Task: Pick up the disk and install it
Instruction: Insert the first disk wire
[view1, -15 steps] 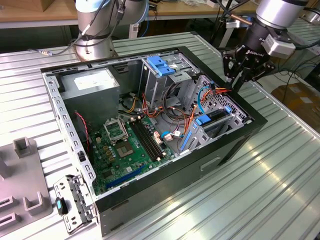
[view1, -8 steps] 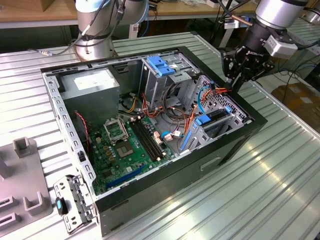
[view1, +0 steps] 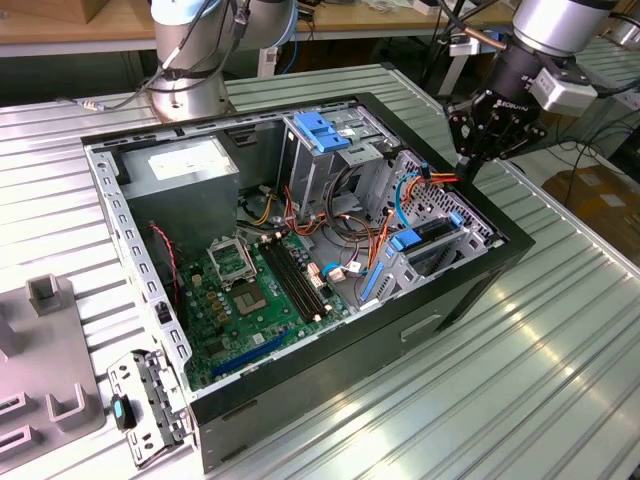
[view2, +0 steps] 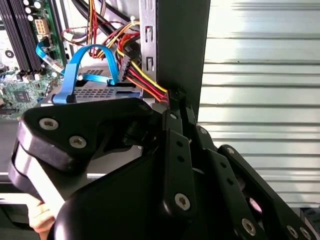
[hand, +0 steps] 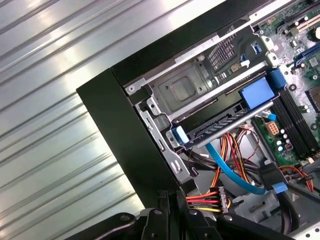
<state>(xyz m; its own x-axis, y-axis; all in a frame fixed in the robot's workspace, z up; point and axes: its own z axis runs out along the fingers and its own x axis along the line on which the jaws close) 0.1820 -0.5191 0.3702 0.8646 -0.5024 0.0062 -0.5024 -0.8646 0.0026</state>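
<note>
Closest to us in the second wrist view, the gripper (view2: 172, 97) has its black fingers drawn together on the power-cable wires (view2: 167, 95) at the case wall (view2: 182, 45), not on the disk. We judge the disk (hand: 225, 120) already seated in its bay, blue rails showing, with cabling in hand.

Gripper (view1: 468, 165): white lettering on black housing, upper right of frame, not legible.
Power supply sticker (view1: 187, 160): upper left of frame, print unreadable.
</note>
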